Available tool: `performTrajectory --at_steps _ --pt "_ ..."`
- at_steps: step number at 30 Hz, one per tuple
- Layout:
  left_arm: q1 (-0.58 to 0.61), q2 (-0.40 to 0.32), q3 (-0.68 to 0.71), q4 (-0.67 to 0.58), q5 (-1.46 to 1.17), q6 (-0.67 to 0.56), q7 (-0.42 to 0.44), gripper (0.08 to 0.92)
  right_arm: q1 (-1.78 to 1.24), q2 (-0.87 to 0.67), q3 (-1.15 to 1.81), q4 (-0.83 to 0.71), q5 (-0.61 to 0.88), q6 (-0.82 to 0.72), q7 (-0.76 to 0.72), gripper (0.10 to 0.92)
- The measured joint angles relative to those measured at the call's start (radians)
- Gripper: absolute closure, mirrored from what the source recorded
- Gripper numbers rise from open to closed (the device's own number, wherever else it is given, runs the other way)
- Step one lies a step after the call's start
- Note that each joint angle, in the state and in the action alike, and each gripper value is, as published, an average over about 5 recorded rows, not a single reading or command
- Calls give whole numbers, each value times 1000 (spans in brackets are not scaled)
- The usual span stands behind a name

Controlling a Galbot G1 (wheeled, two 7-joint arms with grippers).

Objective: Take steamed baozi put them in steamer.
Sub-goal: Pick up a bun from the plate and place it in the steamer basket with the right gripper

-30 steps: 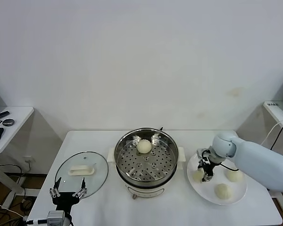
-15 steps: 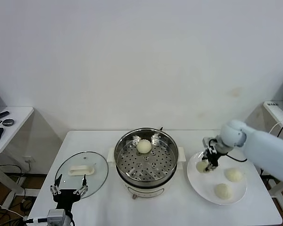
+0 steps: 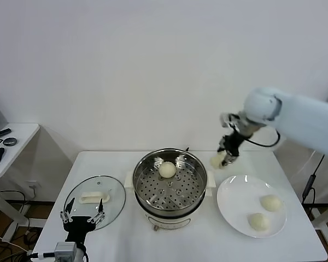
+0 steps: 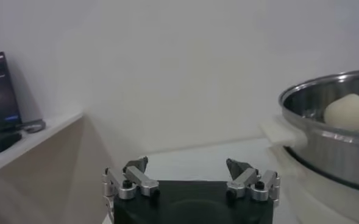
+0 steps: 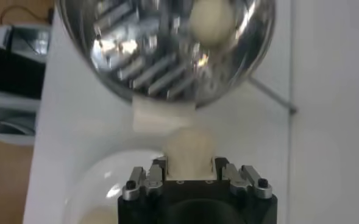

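In the head view the left tool sits at the bottom edge, its body cut off below. The right arm runs out past the right edge. The side shelf on the left is cut by the frame, and the dark items on it are too small to name.

In the left wrist view the steamer is cut by the right edge, and the baozi inside shows only above the rim.

In the right wrist view the right tool hides the lower part of the held baozi. The plate is cropped at the bottom, and the baozi on the plate is a blurred sliver there. The steamer's perforated tray is a blur of reflections.
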Motion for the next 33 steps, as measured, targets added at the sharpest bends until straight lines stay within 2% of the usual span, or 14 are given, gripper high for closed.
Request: performTrajectory --at_steps 7,14,33 --pt "-8 3 6 -17 -19 9 -2 177 68 179 -67 -31 151 -67 39 541" --pt "-2 10 14 -27 -37 11 -4 177 37 328 -85 -54 232 -129 100 542" --pt "-17 8 2 -35 -93 21 -8 177 -119 570 -90 -144 252 -224 262 542"
